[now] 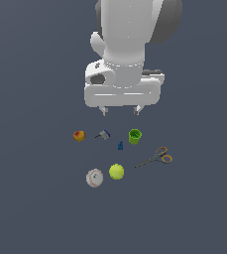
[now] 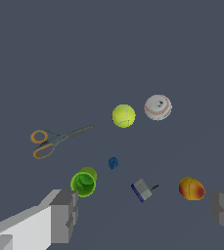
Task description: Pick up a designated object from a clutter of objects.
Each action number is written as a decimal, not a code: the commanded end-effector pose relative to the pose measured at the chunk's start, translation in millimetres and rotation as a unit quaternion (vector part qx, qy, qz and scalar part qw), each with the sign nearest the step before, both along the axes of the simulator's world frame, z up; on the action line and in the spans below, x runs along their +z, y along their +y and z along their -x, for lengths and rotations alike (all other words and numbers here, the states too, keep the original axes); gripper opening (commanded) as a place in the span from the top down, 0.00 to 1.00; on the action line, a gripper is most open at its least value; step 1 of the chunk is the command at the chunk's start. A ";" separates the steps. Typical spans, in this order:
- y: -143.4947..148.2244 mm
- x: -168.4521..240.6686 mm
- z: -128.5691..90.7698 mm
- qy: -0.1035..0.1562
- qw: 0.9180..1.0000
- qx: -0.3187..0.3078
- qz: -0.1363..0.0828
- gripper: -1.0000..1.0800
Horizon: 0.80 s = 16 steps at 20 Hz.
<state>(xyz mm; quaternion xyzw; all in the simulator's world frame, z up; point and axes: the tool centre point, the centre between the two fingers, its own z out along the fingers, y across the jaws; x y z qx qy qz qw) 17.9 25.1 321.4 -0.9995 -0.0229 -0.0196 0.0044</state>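
The gripper [image 1: 120, 110] hangs above the scattered items with its jaws spread wide and nothing between them, the two grey fingers [image 2: 64, 215] far apart in the wrist view. The tiny dark-blue piece [image 1: 120, 145] sits on the dark floor [image 1: 30, 198] in the middle of the clutter, between the grey-blue item [image 1: 103, 134] and the green cup [image 1: 135, 136], touching neither. Around it lie the apple [image 1: 79, 135], the tennis ball [image 1: 116, 171], the baseball [image 1: 94, 178] and the orange-handled scissors [image 1: 155, 157], each apart from the others.
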 end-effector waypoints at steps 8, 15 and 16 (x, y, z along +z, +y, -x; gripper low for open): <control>4.8 -70.7 3.4 0.006 0.999 -0.045 0.000 0.04; 9.7 -145.8 19.8 0.013 0.995 -0.096 0.001 0.04; 10.3 -155.3 22.9 0.013 0.995 -0.102 0.001 0.04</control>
